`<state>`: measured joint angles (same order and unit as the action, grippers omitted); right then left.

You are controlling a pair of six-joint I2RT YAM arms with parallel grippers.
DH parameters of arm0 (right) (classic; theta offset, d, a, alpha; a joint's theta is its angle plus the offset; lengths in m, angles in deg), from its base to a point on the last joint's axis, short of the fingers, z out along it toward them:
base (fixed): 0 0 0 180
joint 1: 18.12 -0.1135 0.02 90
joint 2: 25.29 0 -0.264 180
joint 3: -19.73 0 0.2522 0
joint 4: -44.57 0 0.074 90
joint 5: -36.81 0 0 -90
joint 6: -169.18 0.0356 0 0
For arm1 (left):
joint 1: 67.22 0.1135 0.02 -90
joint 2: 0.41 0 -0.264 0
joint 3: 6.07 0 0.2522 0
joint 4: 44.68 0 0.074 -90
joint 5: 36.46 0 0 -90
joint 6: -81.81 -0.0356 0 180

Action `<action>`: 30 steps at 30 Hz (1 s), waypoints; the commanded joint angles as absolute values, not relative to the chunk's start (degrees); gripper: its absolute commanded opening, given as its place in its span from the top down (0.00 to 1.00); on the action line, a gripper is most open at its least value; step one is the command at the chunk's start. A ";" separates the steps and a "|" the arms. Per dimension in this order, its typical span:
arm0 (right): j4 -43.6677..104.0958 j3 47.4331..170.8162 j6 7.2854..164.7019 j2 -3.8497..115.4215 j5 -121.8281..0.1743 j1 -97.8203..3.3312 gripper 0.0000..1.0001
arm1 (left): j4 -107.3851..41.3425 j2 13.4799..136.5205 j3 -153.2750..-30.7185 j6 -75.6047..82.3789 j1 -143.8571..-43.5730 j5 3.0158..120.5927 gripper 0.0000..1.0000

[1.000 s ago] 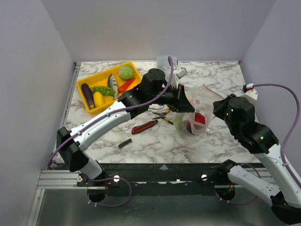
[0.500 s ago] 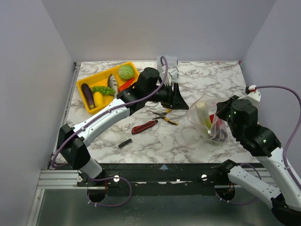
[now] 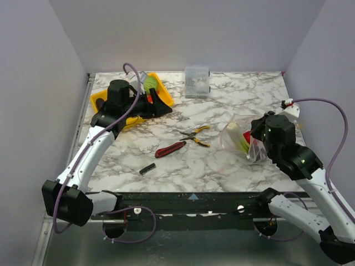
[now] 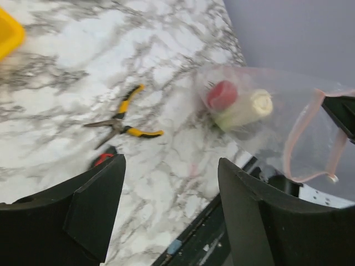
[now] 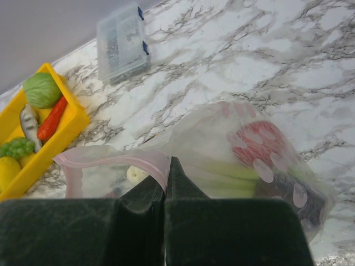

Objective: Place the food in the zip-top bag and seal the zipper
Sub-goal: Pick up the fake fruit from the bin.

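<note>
The zip-top bag (image 3: pixel 237 134) hangs at the right, with a red tomato (image 5: pixel 256 144) and a pale celery stalk (image 5: pixel 222 176) inside it. My right gripper (image 5: pixel 167 166) is shut on the bag's pinkish zipper (image 5: pixel 119 159) at the mouth edge. In the left wrist view the bag (image 4: pixel 288 119) shows with its mouth open. My left gripper (image 3: pixel 162 103) is open and empty, hovering over the right end of the yellow tray (image 3: pixel 164 88). More food lies in the tray (image 5: pixel 77 119): cabbage (image 5: pixel 41 90), fish (image 5: pixel 29 123), grapes (image 5: pixel 19 147) and a yellow fruit (image 5: pixel 6 169).
Yellow-handled pliers (image 3: pixel 195 136) and a red-handled knife (image 3: pixel 171 148) lie mid-table, a small black comb-like part (image 3: pixel 147 169) nearer the front. A clear rigid box (image 3: pixel 197 81) stands at the back edge. A red-orange piece (image 5: pixel 52 119) also lies in the tray.
My left gripper opened, left the celery in the bag and swung back left to the yellow tray. The right gripper held the bag in place.
</note>
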<state>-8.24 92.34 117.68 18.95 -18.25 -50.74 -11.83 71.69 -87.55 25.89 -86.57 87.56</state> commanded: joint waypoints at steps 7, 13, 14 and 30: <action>-3.11 90.76 115.16 19.11 -18.54 -50.89 1.00 | -0.76 74.73 -84.57 19.81 -69.22 51.29 0.30; -2.51 90.20 114.93 18.25 -18.75 -50.82 1.00 | -4.79 83.55 -84.12 20.85 -64.94 42.55 0.26; -2.55 90.10 114.97 18.01 -18.85 -50.90 1.00 | -4.52 85.13 -85.37 20.58 -64.71 42.85 0.26; -2.42 90.08 115.14 16.47 -19.28 -50.89 1.00 | 6.36 106.93 -102.28 17.50 -63.94 43.59 0.31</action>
<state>-4.81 90.31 115.54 16.64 -18.99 -50.74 2.10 104.61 -99.73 18.27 -64.28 41.36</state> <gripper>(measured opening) 0.005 0.707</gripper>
